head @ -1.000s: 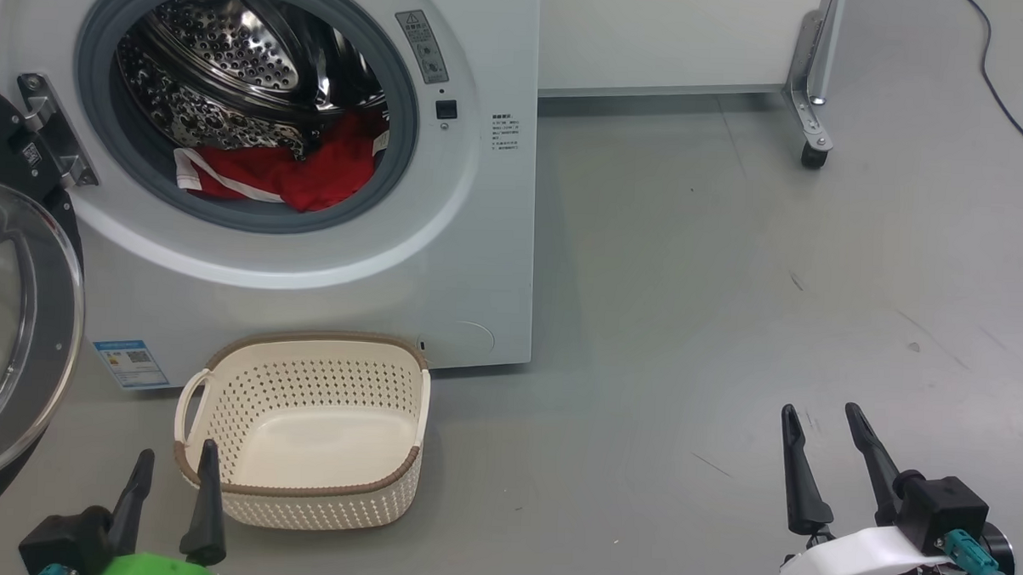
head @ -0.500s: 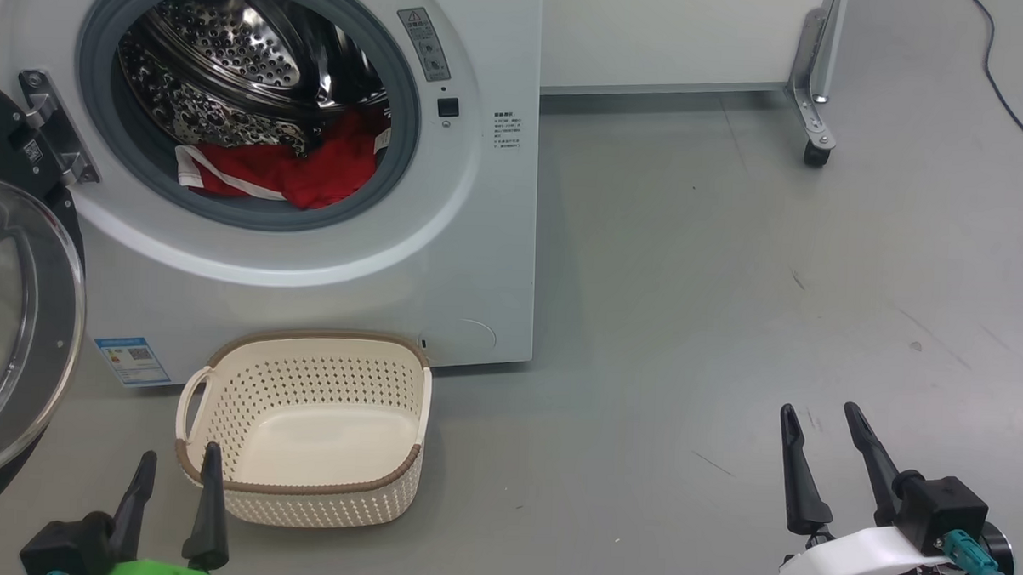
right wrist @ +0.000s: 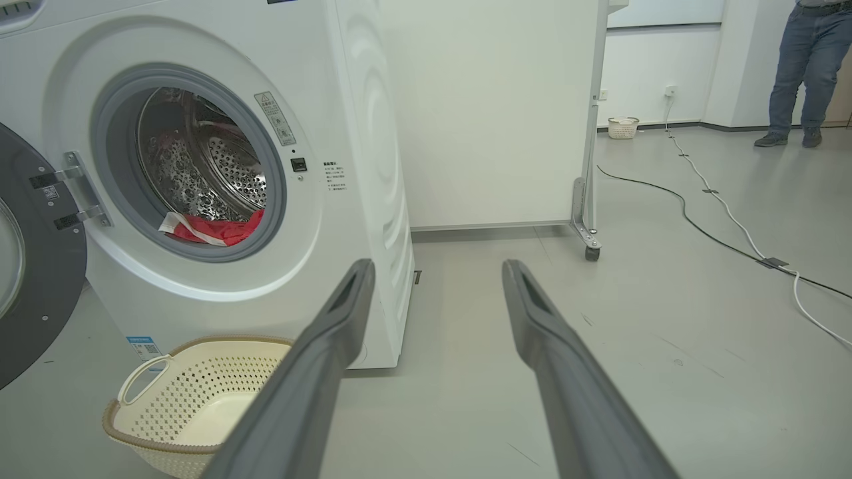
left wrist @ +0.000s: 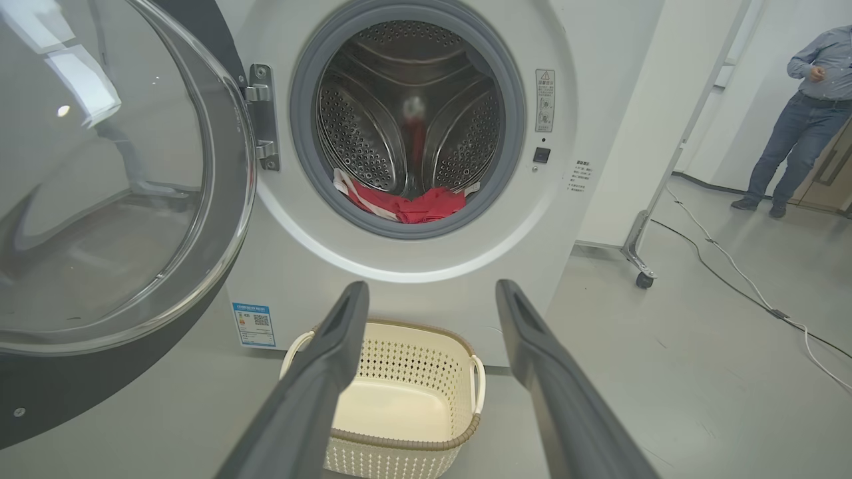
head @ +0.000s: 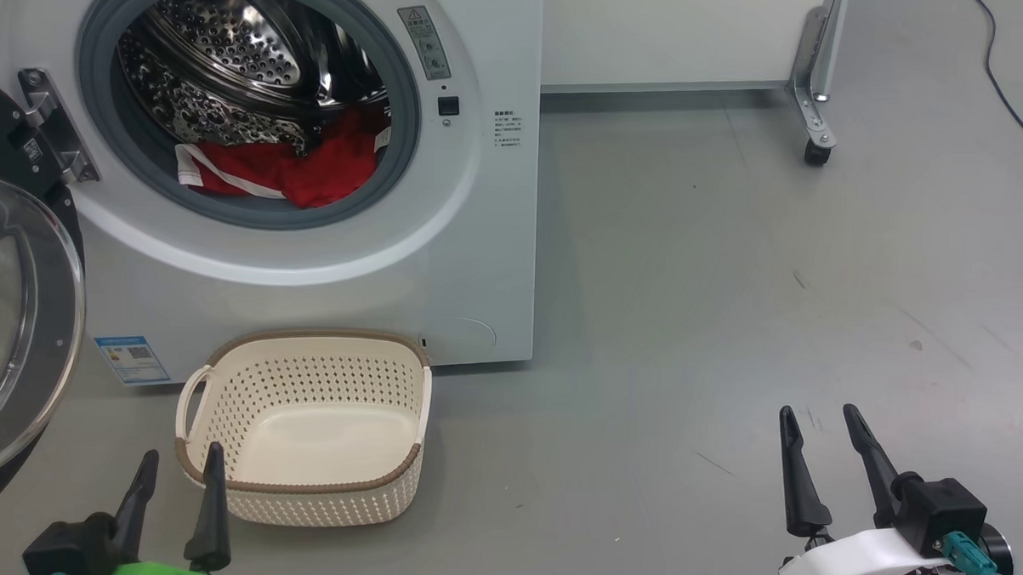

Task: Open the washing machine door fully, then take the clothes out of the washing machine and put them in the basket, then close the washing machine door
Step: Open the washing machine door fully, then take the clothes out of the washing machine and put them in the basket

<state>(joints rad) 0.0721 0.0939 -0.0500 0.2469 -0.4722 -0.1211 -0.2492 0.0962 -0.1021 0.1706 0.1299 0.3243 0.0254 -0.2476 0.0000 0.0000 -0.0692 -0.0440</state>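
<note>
Red fabric clothes point(head: 311, 174) in the white front-loading washing machine point(head: 479, 235).
Your left gripper point(head: 182, 450) and right gripper point(head: 818, 409) gape wide, empty.

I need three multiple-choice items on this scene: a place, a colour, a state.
1. Where is the basket? A) on the floor before the washing machine B) on a shelf C) atop the machine
2. What colour are the clothes in the drum? A) blue B) red with white C) green
3. How is the washing machine door? A) shut B) swung open C) removed
Answers: 1 A, it sits on the floor below the drum; 2 B, red fabric with a white strip; 3 B, the drum lies uncovered.
</note>
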